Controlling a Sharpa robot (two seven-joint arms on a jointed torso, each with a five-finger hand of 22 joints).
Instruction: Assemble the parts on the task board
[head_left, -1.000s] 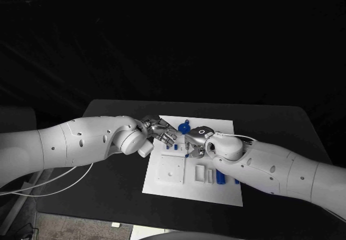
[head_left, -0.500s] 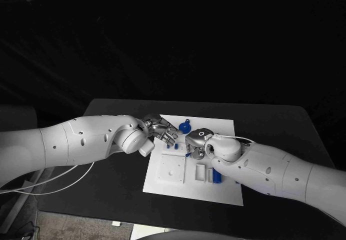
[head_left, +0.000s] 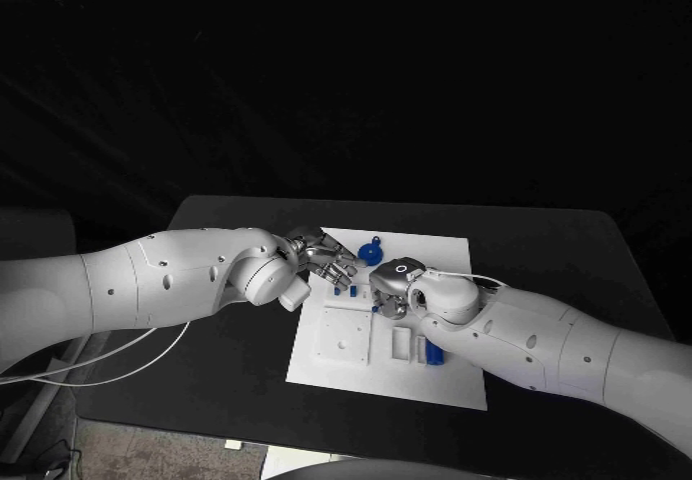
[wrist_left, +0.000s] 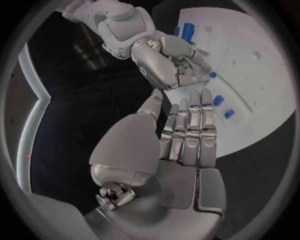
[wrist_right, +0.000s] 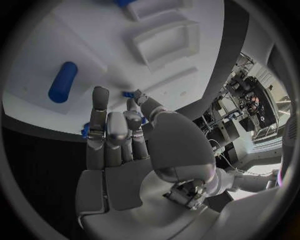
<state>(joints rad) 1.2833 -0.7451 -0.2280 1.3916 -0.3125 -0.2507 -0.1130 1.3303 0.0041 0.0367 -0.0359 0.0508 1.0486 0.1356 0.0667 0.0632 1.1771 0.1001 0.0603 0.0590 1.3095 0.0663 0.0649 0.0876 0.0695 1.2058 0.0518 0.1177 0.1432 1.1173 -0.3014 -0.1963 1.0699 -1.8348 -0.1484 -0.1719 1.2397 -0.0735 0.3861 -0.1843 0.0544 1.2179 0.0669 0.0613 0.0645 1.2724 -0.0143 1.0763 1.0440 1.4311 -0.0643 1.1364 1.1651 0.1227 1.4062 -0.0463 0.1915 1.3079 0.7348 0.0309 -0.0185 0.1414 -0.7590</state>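
Observation:
The white task board (head_left: 346, 350) lies in the middle of the table. A round blue part (head_left: 371, 253) stands near its far edge, and short blue parts (head_left: 353, 292) sit in its middle. My right hand (head_left: 392, 285) is low over the board's middle, its thumb and a finger closed around a small blue part (wrist_right: 127, 94), also seen at its fingertips (wrist_left: 212, 75). My left hand (head_left: 325, 262) hovers at the board's far left edge with flat, straight fingers (wrist_left: 190, 130) and holds nothing. A blue cylinder (wrist_right: 62, 81) lies on the board by the right forearm.
Raised white frames (wrist_right: 165, 42) and a square plate (head_left: 346, 332) stand on the near half of the board. A blue piece (head_left: 436, 352) lies by my right forearm. Black table (head_left: 216, 330) surrounds the board, and both forearms cross its sides.
My right hand and forearm have shifted slightly left and nearer across the board, covering more of the blue pieces at its right. The left hand has hardly moved.

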